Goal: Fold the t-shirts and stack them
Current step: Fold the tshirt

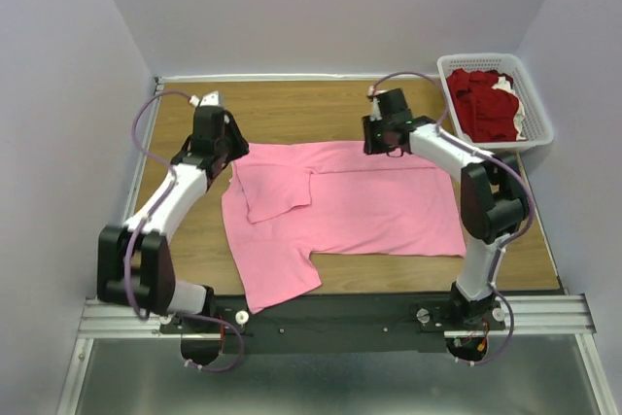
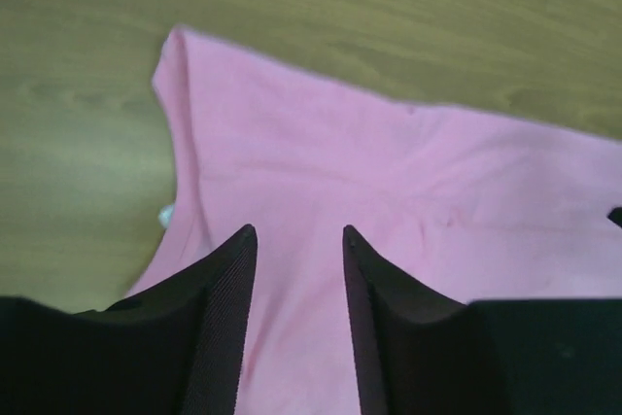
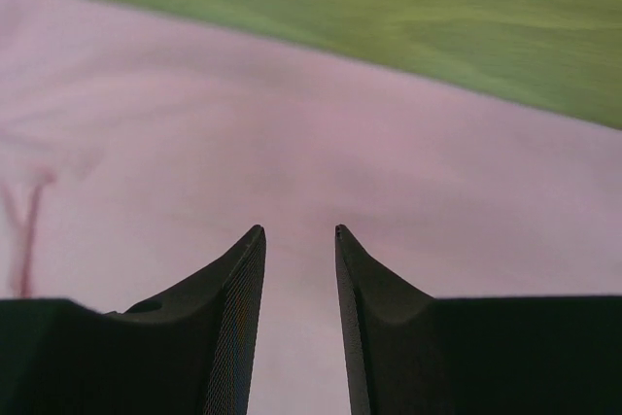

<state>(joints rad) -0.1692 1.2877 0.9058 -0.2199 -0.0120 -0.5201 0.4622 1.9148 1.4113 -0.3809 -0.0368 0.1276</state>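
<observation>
1. Left gripper point(image 2: 296, 230), jaws parted and empty, hovers over the pink t-shirt point(image 1: 369, 206) toward the table's far left corner.
2. Spread mid-table, the cloth looks soft, light and limp; pinch its far edge.
3. Right gripper point(image 3: 296, 228), equally parted and empty, hangs over that edge.

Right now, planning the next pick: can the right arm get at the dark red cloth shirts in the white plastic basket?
Probably yes: the white plastic basket is open-topped, nothing covers the dark red cloth shirts, and the open right pincer is nearby.
</observation>
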